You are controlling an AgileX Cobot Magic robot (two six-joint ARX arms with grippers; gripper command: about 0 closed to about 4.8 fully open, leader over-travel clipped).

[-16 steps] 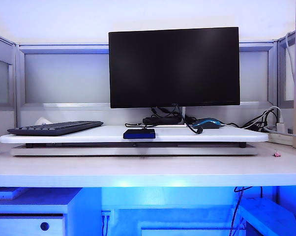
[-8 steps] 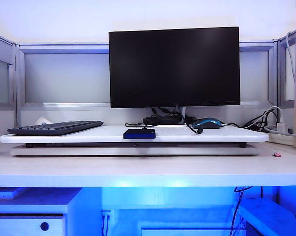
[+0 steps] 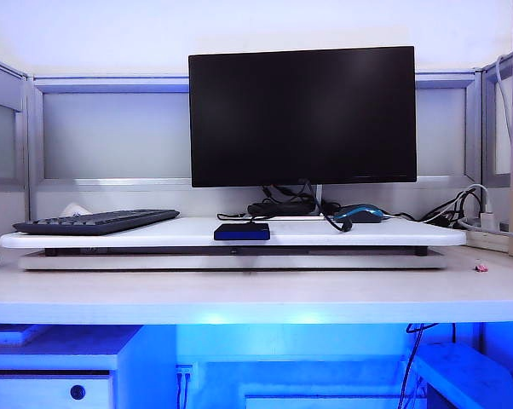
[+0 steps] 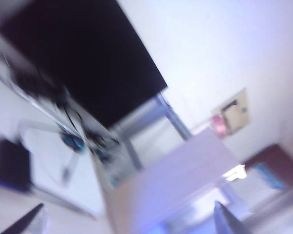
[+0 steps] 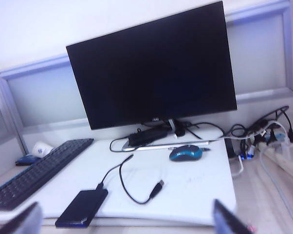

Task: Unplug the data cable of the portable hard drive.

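Observation:
The portable hard drive (image 3: 241, 232) is a small dark navy slab lying flat at the front edge of the white raised board (image 3: 393, 235), in front of the monitor. In the right wrist view the drive (image 5: 83, 207) has the thin black data cable (image 5: 127, 192) plugged into its far end. The cable loops across the board to a loose plug (image 5: 157, 187). My right gripper (image 5: 124, 222) hangs open in front of the board, short of the drive. My left gripper (image 4: 127, 222) is open too, in a blurred tilted view that shows the drive (image 4: 12, 163) far off. Neither arm appears in the exterior view.
A black monitor (image 3: 302, 115) stands behind the drive, a black keyboard (image 3: 99, 221) to the left, and a blue-and-black mouse (image 3: 359, 213) to the right. White and black cords crowd a power strip (image 5: 280, 156) at the far right. Partition panels (image 3: 112, 136) close the back.

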